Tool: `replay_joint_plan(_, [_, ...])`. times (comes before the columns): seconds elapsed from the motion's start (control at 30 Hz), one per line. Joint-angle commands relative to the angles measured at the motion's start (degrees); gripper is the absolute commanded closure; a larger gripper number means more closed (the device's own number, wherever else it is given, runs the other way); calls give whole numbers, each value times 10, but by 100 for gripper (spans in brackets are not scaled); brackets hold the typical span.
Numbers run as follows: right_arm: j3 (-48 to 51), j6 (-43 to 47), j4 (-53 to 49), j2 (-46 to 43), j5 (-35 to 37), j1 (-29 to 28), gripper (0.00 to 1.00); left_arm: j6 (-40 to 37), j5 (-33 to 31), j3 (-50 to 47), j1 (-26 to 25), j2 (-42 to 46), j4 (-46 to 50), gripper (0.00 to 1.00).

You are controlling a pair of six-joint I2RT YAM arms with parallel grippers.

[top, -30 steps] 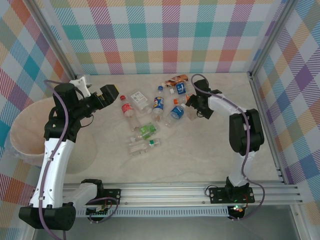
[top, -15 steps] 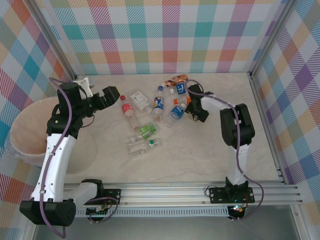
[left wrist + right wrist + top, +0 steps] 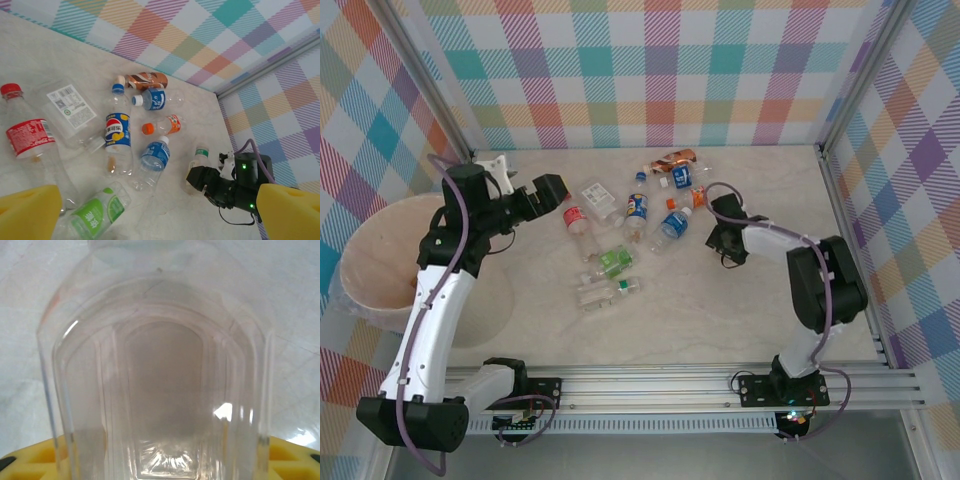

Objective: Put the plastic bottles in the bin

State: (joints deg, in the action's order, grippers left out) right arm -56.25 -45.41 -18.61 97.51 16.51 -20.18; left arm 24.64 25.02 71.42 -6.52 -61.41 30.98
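Several plastic bottles lie mid-table: a red-label one (image 3: 573,214) (image 3: 27,137), a blue-label one (image 3: 637,207) (image 3: 117,132), a blue water bottle (image 3: 670,225) (image 3: 154,156) and a green-label one (image 3: 613,261) (image 3: 92,215). My right gripper (image 3: 720,238) (image 3: 207,181) (image 3: 160,462) is shut on a clear bottle (image 3: 155,370) (image 3: 199,162) with a green band at its neck, just right of the pile. The yellow fingers (image 3: 30,457) press its sides. My left gripper (image 3: 548,190) (image 3: 160,215) hangs open, left of the pile. The bin (image 3: 360,255) stands at the far left.
More bottles lie at the back: a brown crushed one (image 3: 675,158), a blue-label one (image 3: 682,177) and an orange-cap one (image 3: 677,200). A flattened clear bottle (image 3: 602,196) and another clear one (image 3: 605,292) lie nearby. Metal frame posts (image 3: 845,190) edge the table.
My right gripper has closed onto the clear bottle and drawn back toward the near right. My left gripper has sunk slightly, still open.
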Motion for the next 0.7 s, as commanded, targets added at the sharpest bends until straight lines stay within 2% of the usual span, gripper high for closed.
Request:
replay_joint_plan(0.0, [41, 38, 72, -60, -13, -1, 58, 10, 16, 10, -21, -5, -23, 0])
replay_joint_plan(0.1, [80, 55, 80, -110, -25, -2, 59, 20, 11, 14, -38, -12, -28, 0])
replay_joint_plan(0.2, [123, 84, 112, -166, -67, -1, 62, 39, 13, 9, -58, -23, -51, 0])
replay_joint_plan(0.37, [171, 106, 144, -241, -103, -1, 66, 44, 3, 19, -116, -55, -69, 0])
replay_joint_plan(0.57, [201, 166, 205, -285, -227, -2, 73, 46, -22, 43, -185, -115, -85, 0])
replay_joint_plan(0.67, [203, 171, 214, -293, -257, -5, 73, 64, -40, 41, -211, -143, -115, 0])
